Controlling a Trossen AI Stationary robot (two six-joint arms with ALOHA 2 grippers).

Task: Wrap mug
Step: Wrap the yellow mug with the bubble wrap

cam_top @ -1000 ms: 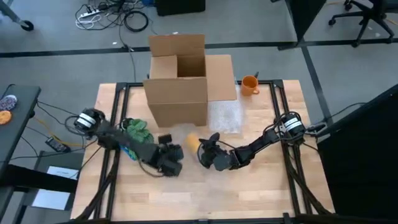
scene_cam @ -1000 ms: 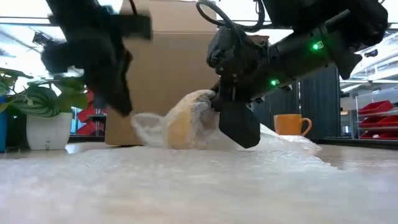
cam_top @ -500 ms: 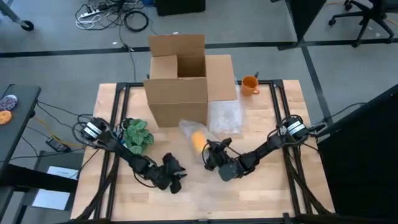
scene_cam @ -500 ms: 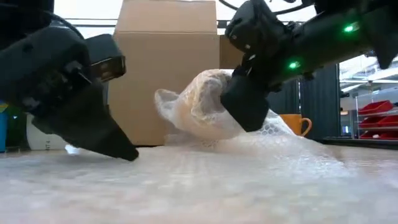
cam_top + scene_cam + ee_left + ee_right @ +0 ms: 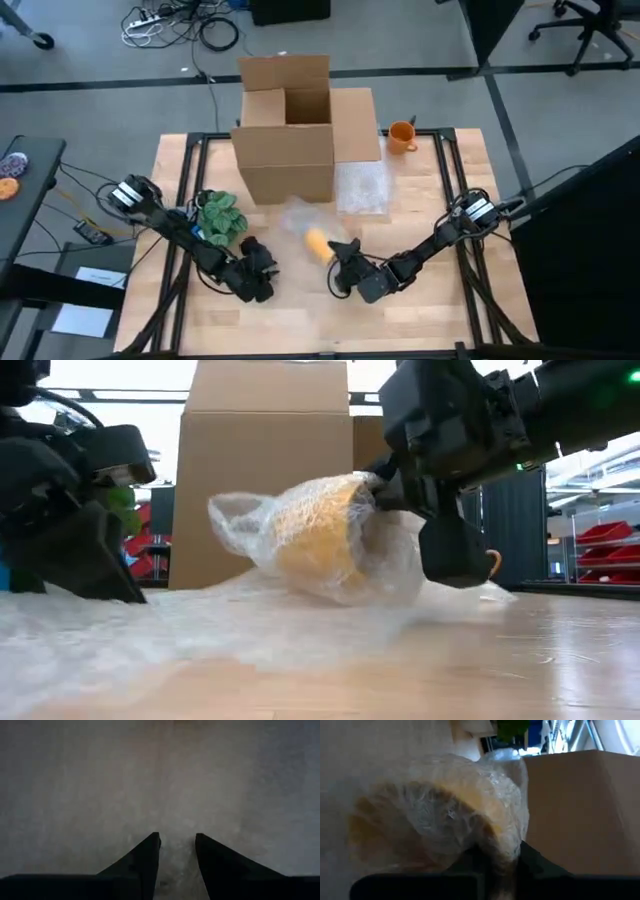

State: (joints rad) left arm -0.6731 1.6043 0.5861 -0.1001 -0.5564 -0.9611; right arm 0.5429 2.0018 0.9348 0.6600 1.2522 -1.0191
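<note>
An orange mug (image 5: pixel 316 243) lies on its side, bundled in clear bubble wrap (image 5: pixel 320 540), on the spread part of the sheet (image 5: pixel 190 635) near the table's middle. My right gripper (image 5: pixel 340 257) stands at the bundle's near-right side, shut on its wrap (image 5: pixel 497 862). My left gripper (image 5: pixel 260 286) is left of the bundle and low over the sheet. Its fingers (image 5: pixel 177 840) are a little apart with nothing between them (image 5: pixel 120 592). My right gripper pinches gathered bubble wrap (image 5: pixel 496 851) at one end of the bundled mug between its two fingers, coming slanting from the near right. The bundle lies tilted, its underside (image 5: pixel 345 595) on the sheet. My left gripper's fingertips are down at the sheet; whether they touch it I cannot tell.
An open cardboard box (image 5: pixel 288 130) stands at the far middle, with a second orange mug (image 5: pixel 401 135) to its right. Another piece of bubble wrap (image 5: pixel 362 188) lies in front of the box. A green plant (image 5: pixel 221 215) sits at the left.
My right gripper has drawn the wrapped mug toward the table's near edge, lifting it briefly and setting it down on the sheet. The mug has swung a little with the wrap. My left gripper has gone toward the near edge, then left, away from the bundle.
</note>
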